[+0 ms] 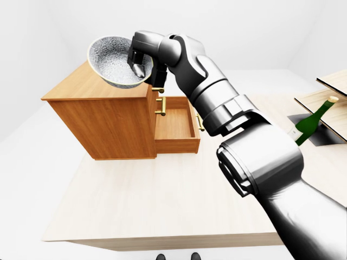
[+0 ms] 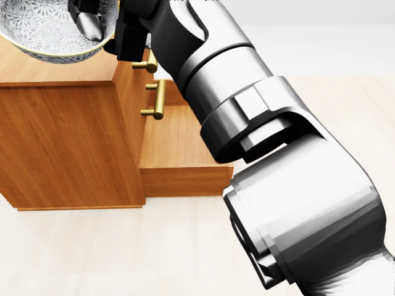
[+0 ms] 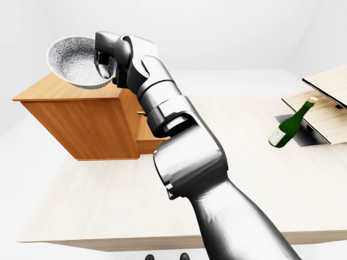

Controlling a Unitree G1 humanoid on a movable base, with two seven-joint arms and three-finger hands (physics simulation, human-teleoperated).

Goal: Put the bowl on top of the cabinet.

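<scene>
Left of the right hand (image 1: pixel 142 60) in the left-eye view, the bowl (image 1: pixel 111 57) hangs tilted over the cabinet (image 1: pixel 108 119). The fingers pinch its rim, with one inside the bowl. Below the hand an open drawer (image 1: pixel 176 123) juts out, and well to its right a bottle (image 1: pixel 310 123) leans.

In the head view the bowl sits beside the hand, over the cabinet's top, with brass handles (image 2: pixel 157 98) just below the hand.

In the right-eye view the hand grips the bowl's right rim; whether the bowl touches the top cannot be told.
</scene>
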